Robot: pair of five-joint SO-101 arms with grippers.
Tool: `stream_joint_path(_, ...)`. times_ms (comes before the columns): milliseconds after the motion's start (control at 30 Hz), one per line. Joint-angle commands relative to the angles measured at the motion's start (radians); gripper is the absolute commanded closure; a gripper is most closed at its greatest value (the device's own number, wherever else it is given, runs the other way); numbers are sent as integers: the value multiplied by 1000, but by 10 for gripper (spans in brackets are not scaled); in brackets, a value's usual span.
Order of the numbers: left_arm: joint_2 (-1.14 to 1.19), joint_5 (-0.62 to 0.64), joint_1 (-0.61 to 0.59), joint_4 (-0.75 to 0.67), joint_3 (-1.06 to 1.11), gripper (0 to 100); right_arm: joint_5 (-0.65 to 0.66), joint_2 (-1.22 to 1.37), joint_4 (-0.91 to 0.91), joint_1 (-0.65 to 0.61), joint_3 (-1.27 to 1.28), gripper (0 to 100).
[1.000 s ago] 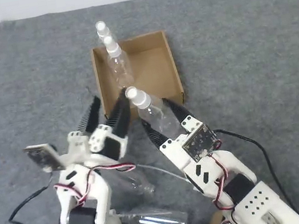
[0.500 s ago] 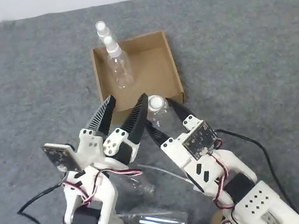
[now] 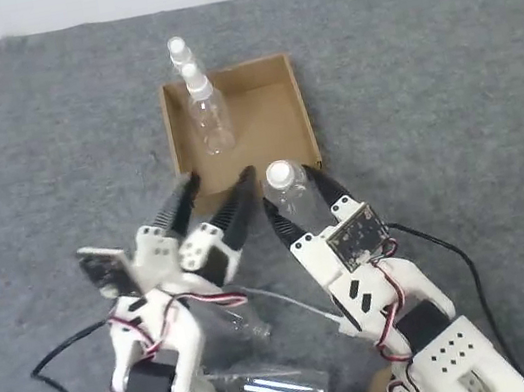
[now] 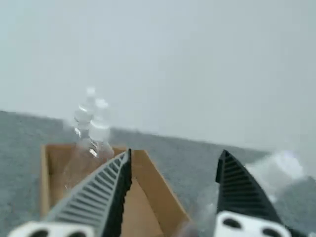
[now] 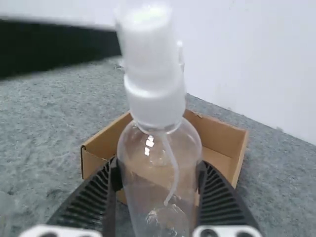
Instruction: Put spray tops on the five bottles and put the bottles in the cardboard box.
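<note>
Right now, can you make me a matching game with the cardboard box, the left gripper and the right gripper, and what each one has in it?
Things:
1. cardboard box
2. left gripper
3. right gripper

States:
A. shut on a spray-topped bottle
B. open, with nothing between its fingers
C. has two spray-topped bottles inside

Pairs: 1-C, 2-B, 3-A
</note>
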Motion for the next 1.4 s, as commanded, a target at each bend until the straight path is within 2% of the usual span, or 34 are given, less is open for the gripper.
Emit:
stream_joint_path(0,-17,-8,-141,-15,-113,739,-12,-24,-5,21,23,935)
stream_joint_path(200,-17,-8,-324,-17,-125,739,-12,-16,-5,21,23,935)
stream_joint_path(433,-17,3,-459,-17,-105,742,-14,-24,48,21,23,935)
stream_joint_path(600,-17,140,-559,-23,-56,840,-14,-24,50,22,23,935)
stream_joint_path(700,-17,158,-603,-23,-35,901,-14,-24,50,22,23,935)
stream_joint_path(900,-17,186,-658,-23,13,976,-5,-24,51,21,21,936)
stream_joint_path(1133,-17,186,-680,-23,36,987,-5,-24,61,21,-35,936)
stream_joint_path(1367,-17,184,-680,-21,36,987,-37,-15,277,13,-259,936)
